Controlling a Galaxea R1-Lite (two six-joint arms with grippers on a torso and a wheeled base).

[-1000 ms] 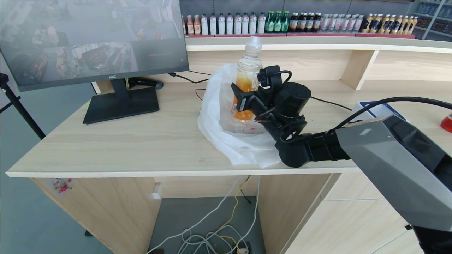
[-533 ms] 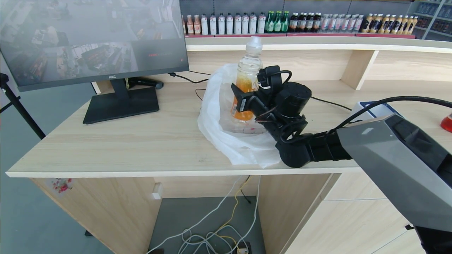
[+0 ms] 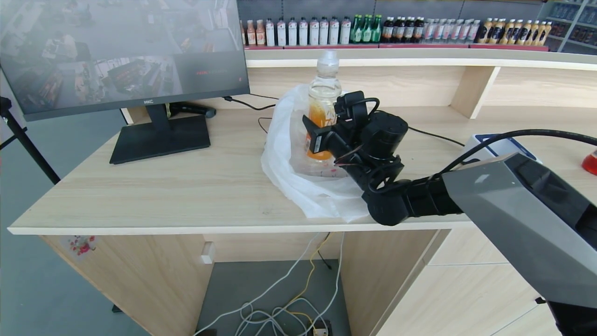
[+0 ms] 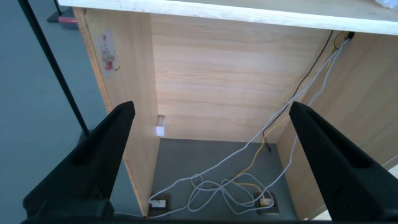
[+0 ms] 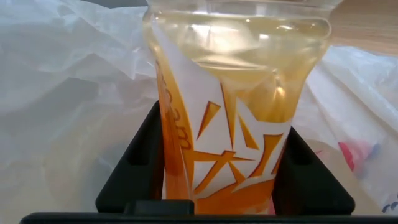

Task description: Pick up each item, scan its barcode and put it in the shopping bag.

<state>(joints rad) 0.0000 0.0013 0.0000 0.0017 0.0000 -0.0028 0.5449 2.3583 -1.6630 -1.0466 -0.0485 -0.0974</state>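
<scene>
A clear bottle (image 3: 323, 100) with an orange label and a white cap stands upright in the mouth of the white plastic shopping bag (image 3: 284, 154) on the wooden counter (image 3: 186, 186). My right gripper (image 3: 324, 127) is shut on the bottle's lower half. In the right wrist view the bottle (image 5: 236, 124) sits between the black fingers (image 5: 134, 168), with the bag (image 5: 62, 93) crumpled behind it. My left gripper (image 4: 211, 162) is open in front of the counter, holding nothing.
A monitor (image 3: 116, 51) stands at the counter's left, with a black handheld scanner (image 3: 191, 109) behind its base. A white box (image 3: 496, 144) and a red object (image 3: 591, 163) lie at the right. Drink bottles line the back shelf (image 3: 396, 30). Cables (image 4: 236, 180) trail under the counter.
My right gripper has shifted slightly left with the bottle, and the bottle now stands straighter. The left arm has not moved.
</scene>
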